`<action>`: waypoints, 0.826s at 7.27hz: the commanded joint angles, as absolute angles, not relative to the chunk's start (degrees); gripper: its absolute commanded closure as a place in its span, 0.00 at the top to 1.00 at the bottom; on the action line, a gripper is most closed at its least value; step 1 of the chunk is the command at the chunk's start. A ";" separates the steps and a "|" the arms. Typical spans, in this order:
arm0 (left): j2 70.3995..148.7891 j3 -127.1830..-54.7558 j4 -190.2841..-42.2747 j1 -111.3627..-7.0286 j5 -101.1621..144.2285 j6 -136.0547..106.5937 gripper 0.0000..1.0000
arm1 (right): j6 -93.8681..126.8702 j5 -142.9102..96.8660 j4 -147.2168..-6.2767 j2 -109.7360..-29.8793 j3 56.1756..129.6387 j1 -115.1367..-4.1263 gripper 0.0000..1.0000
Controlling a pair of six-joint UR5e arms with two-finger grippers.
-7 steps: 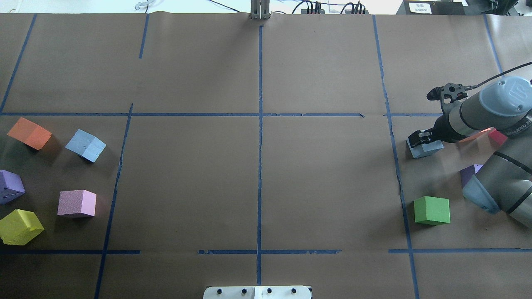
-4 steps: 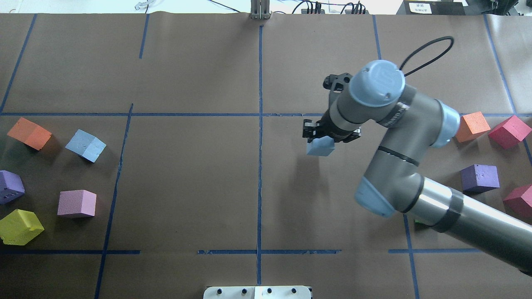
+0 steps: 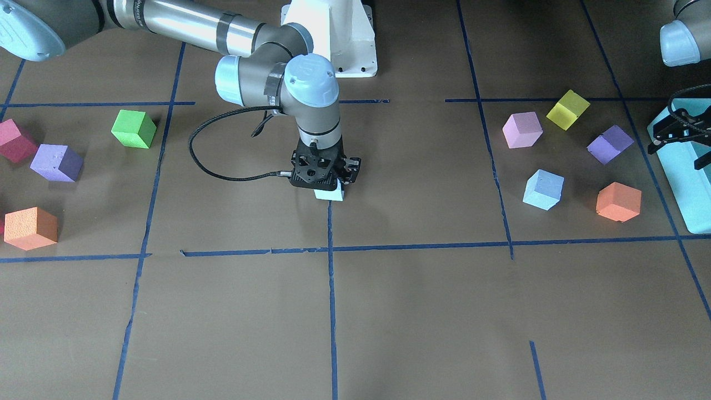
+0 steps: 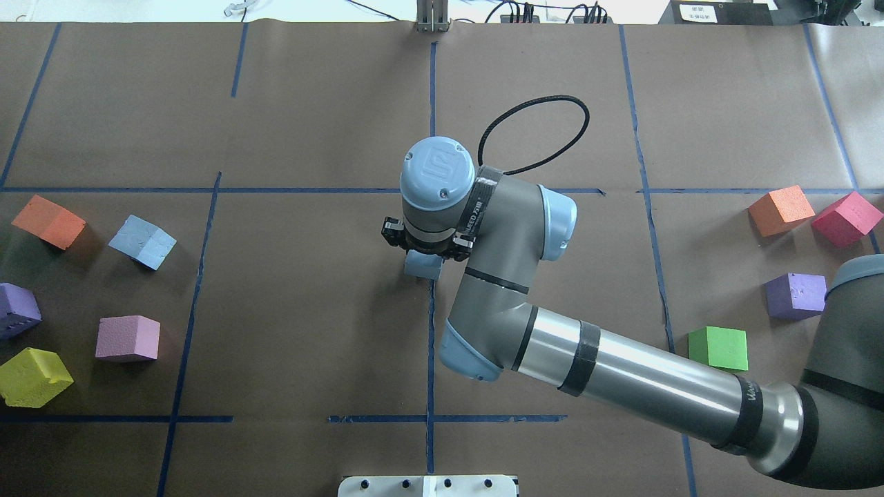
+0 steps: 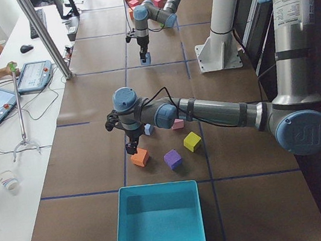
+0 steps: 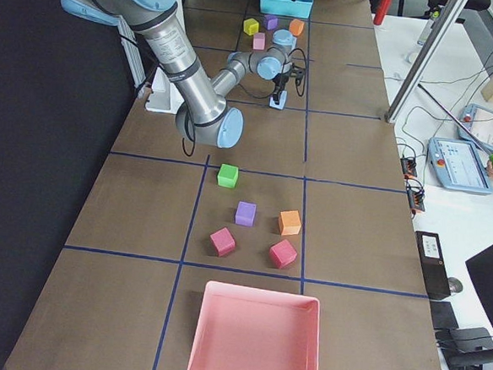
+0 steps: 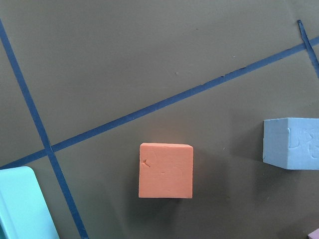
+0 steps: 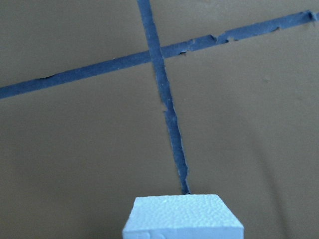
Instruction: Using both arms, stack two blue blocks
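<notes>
My right gripper (image 4: 428, 250) (image 3: 328, 180) points down over the table's centre line, shut on a pale blue block (image 4: 423, 266) (image 3: 329, 194) (image 8: 183, 216) held low over the paper; I cannot tell if it touches. The other blue block (image 4: 141, 241) (image 3: 543, 189) (image 7: 294, 144) lies tilted on the left side among other cubes. My left gripper (image 3: 676, 155) (image 5: 131, 148) hovers by the turquoise box, above an orange cube (image 7: 166, 170), jaws apart and empty. It is out of the overhead view.
The turquoise box (image 3: 686, 183) stands at the table's left end, a pink tray (image 6: 253, 338) at the right end. Orange (image 4: 48, 221), purple, pink and yellow cubes lie around the free blue block. Green (image 4: 718, 348), purple, orange and red cubes lie on the right.
My right arm has swung left from the right-side cubes to the table's centre line, carrying the blue block, and has lowered it. The left-side cubes have not moved.
</notes>
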State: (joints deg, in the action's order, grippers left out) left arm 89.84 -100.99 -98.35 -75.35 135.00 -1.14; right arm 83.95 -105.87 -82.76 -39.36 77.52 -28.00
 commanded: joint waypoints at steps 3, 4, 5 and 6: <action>89.82 -100.99 -98.35 -75.24 135.00 -1.14 1.00 | 83.68 -104.68 -83.06 -38.41 76.64 -26.89 1.00; 90.35 -100.99 -98.35 -73.76 134.91 -3.84 1.00 | 83.50 -104.68 -83.14 -38.58 78.90 -26.98 1.00; 93.22 -100.81 -98.61 -67.56 134.04 -8.39 1.00 | 83.41 -105.11 -83.49 -39.98 83.80 -28.46 1.00; 95.60 -100.64 -98.87 -61.76 130.12 -8.44 1.00 | 83.41 -105.29 -83.93 -45.04 91.59 -29.78 1.00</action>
